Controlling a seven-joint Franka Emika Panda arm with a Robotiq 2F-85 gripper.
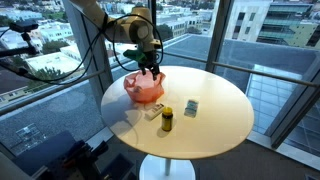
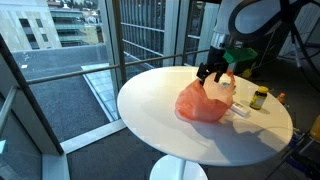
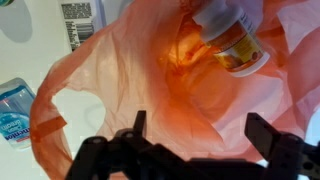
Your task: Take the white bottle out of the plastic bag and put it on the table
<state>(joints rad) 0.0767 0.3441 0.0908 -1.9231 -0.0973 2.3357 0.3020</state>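
A pink-orange plastic bag (image 1: 145,88) lies on the round white table (image 1: 215,125); it also shows in the other exterior view (image 2: 203,103). In the wrist view the bag (image 3: 150,90) fills the frame with its mouth open. The white bottle (image 3: 230,35), with a yellow-orange label, lies inside it at the upper right. My gripper (image 3: 200,130) is open and empty, with its fingers spread just above the bag's opening. In both exterior views the gripper (image 1: 150,66) (image 2: 212,73) hangs right over the bag.
A small yellow bottle with a yellow cap (image 1: 167,119) (image 2: 259,97) and a white box (image 1: 152,111) (image 3: 80,20) stand beside the bag. A small blue-white packet (image 1: 191,107) (image 3: 12,110) lies nearby. Glass walls surround the table.
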